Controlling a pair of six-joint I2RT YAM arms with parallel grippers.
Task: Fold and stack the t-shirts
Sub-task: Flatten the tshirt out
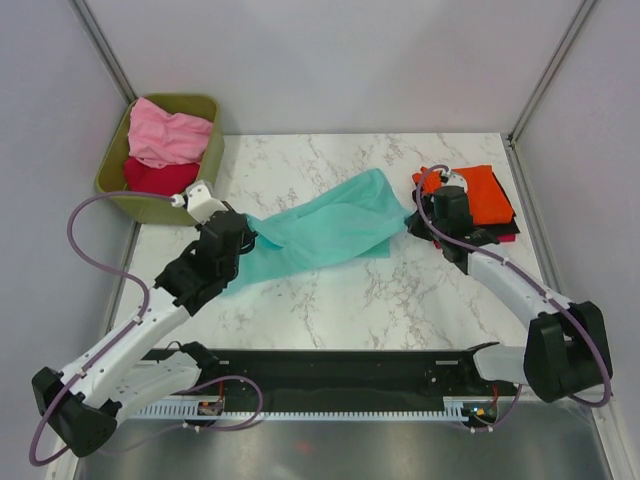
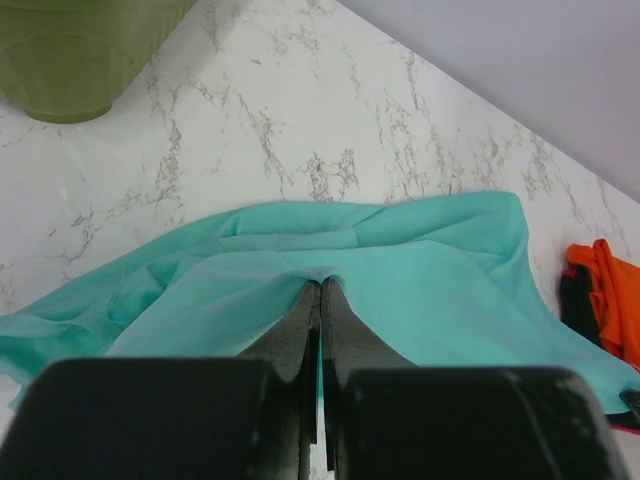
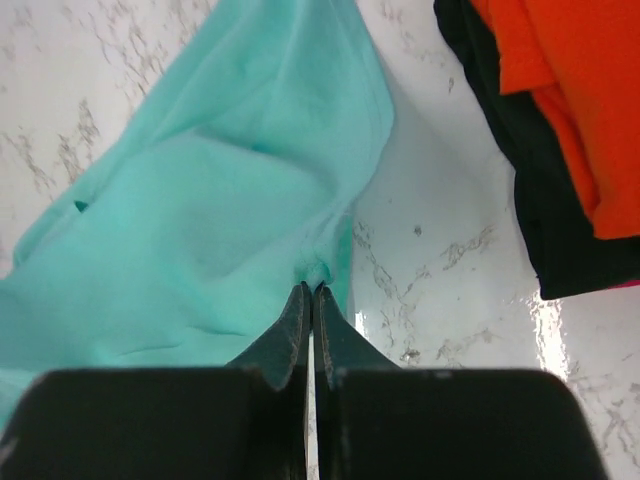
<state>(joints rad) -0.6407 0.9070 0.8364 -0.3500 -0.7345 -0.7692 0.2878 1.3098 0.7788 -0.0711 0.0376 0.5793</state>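
Grips teal t-shirt [image 1: 330, 228] edges in both closed jaws, risks cloth slipping free if stretched any tauter

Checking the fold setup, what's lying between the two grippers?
The teal t-shirt, pinched at each end by the left gripper and right gripper, stretches between them, seen in the top view.

Table [image 1: 380, 310] front open
The centre is spanned by the shirt [image 1: 330, 225]; far corners are taken by bin [image 1: 110, 160] and stack [image 1: 488, 195].
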